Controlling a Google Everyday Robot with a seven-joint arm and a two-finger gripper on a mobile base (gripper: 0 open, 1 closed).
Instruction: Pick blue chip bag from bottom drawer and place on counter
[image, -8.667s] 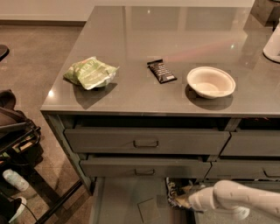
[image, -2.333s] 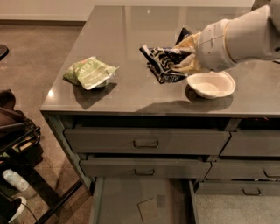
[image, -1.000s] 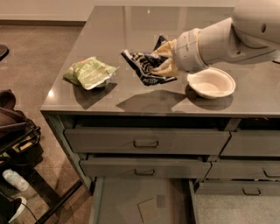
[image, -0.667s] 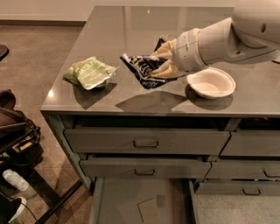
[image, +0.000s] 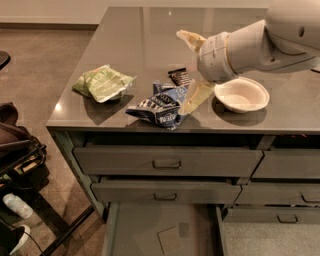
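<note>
The blue chip bag (image: 160, 107) lies crumpled on the counter (image: 145, 35) near its front edge, just in front of the black candy bar. My gripper (image: 182, 73) hovers right of and above the bag, with the white arm reaching in from the right. It is open, with the two pale fingers (image: 194, 97) spread wide apart; the lower one ends close beside the bag and nothing is held. The bottom drawer (image: 150, 225) stands pulled open below, its flat floor bare apart from a faint square patch.
A green chip bag (image: 102, 83) lies on the counter's left. A slim black candy bar (image: 180, 76) lies behind the blue bag. A white bowl (image: 241, 95) sits to the right, under the arm. The two upper drawers (image: 165, 161) are nearly shut. Dark bags and cables lie on the floor at left.
The gripper held the blue chip bag above the counter; now the fingers have spread and the bag lies on the counter, lower than before.
</note>
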